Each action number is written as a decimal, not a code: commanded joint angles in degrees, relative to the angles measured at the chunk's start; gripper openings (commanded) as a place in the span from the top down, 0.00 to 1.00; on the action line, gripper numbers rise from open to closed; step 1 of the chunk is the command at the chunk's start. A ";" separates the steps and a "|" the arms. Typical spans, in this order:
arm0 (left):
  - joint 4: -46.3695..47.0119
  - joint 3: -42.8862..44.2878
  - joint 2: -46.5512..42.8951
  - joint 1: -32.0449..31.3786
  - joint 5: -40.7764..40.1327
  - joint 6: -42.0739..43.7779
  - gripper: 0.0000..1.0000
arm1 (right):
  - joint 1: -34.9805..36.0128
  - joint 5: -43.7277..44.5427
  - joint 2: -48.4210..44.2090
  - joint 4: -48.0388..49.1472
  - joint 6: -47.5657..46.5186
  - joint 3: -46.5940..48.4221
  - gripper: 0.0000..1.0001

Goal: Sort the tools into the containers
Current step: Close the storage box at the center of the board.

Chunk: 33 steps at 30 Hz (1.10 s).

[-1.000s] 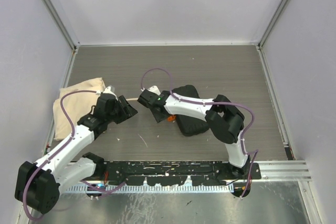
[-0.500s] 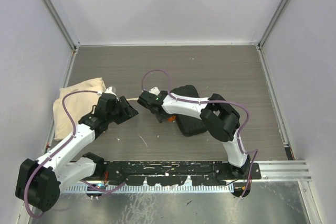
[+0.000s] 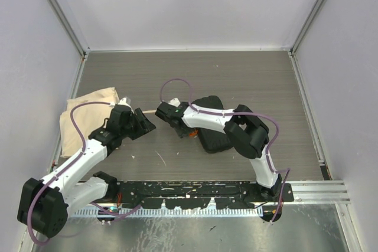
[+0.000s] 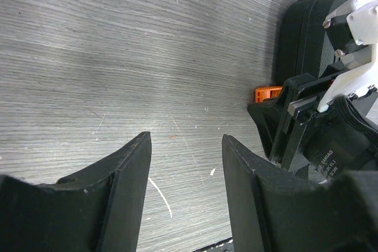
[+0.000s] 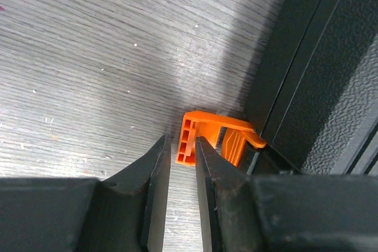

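Two fingers of the right gripper (image 5: 182,141) are pressed nearly together, and the end of an orange latch (image 5: 204,137) is not yet pinched in the narrow gap between them. The latch is hinged out from the left edge of the black case (image 5: 331,57), which is laid flat at centre frame on the table (image 3: 248,75). The left gripper (image 4: 186,140) is held spread over bare table, just left of the right gripper. The bag (image 3: 88,110) is seen at the left of the frame, beside the left arm.
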 commanded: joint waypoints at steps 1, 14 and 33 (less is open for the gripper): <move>2.94 0.18 0.35 0.28 0.96 -0.35 0.48 | -0.79 1.70 0.25 -0.58 1.12 -0.46 0.72; 4.45 0.58 1.43 0.28 2.36 -0.13 0.48 | -1.49 1.78 -4.85 1.16 1.26 -0.84 0.86; 16.39 4.03 17.27 -0.06 15.18 -1.71 0.48 | -5.25 -5.24 -11.65 3.86 1.43 -1.81 0.90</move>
